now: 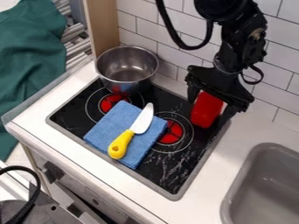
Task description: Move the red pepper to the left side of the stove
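Stove [153, 174] set in white worktop [205, 192]. Red pepper [205, 114] at stove's back right, directly below my claw [209, 108], long axis running down from it; whether I grip it, cannot tell. Leftward path likely crosses blue cloth [108, 124], knife [142, 120].

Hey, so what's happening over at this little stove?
A black robot arm has its hand down around the red pepper at the right of the stove; I can't tell how firmly it's gripped. The pepper isn't at the left side yet. A metal pot stands back left, and a yellow-handled knife lies on a blue cloth.
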### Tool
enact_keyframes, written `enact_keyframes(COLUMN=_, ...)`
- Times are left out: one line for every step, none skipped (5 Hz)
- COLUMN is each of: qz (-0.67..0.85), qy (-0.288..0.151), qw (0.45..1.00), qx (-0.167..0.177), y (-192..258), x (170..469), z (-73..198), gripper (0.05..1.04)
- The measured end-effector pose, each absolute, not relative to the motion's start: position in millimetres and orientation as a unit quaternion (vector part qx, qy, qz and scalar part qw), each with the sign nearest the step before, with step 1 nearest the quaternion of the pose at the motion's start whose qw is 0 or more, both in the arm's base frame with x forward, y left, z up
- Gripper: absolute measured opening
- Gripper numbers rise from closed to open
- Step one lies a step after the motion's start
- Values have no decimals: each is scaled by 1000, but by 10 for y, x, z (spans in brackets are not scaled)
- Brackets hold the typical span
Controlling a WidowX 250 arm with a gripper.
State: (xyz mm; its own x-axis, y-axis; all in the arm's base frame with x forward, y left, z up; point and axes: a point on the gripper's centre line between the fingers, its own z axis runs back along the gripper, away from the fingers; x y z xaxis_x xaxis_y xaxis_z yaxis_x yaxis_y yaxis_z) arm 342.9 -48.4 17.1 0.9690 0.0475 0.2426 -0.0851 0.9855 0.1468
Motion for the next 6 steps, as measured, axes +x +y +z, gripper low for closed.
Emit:
enact_keyframes(qz=71, qy=-114, qw=987, qx=83, y=-363, x=3404, z=216, gripper=1004)
enact_keyframes(qz=95, qy=-110, qw=987, qx=73, y=-272, x=3376, z=168, gripper=1004)
enact_keyframes(qz=87, qy=-111, qw=989, qx=54, y=-315, x=3442, z=92, gripper=1004)
enact_keyframes(qz=77, qy=-105, qw=990, qx=46, y=-373, x=3567, z=-15, gripper=1004)
enact_keyframes(qz=72, qy=-98, qw=992, qx=40, y=-421, x=3667, z=-95, gripper=1004)
enact_keyframes(qz=66, qy=-86, qw=993, qx=37, y=-444, x=3722, z=-230, gripper=1005)
